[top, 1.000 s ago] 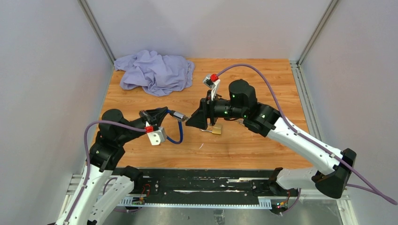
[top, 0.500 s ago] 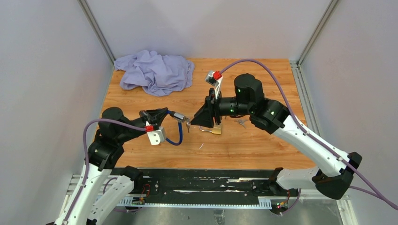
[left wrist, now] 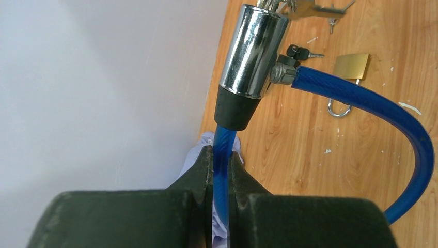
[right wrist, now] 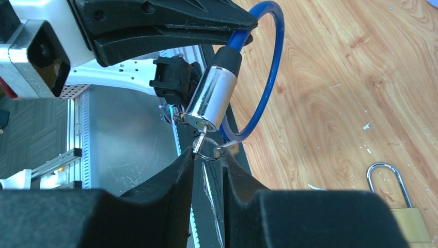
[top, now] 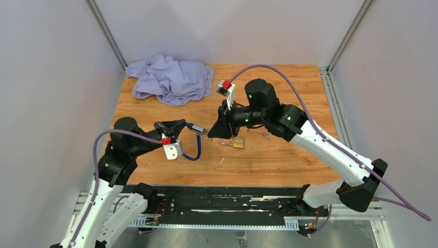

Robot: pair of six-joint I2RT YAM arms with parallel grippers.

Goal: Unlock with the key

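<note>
Two of three views lost the key (right wrist: 199, 140). From the top camera it sat hidden behind the right fingers (right wrist: 175, 181), and in the left wrist view the key beyond the chrome cylinder (left wrist: 253, 51) ran off the top edge. Only the right wrist view showed it, seated in the cylinder's end face with the key ring (right wrist: 207, 153) hanging below. Right fingers stood narrow, either side of key and ring; couldn't tell if they actually pinched. Left fingers (left wrist: 199, 170) were clamped on the blue cable (left wrist: 361, 95) just behind the cylinder, lock held up off the surface (top: 289, 93). Left arm reached in low, right arm bent over with its wrist pointing back at the left. Brass padlock (top: 238, 143) lay under the right wrist, cut off in that wrist's frame.
</note>
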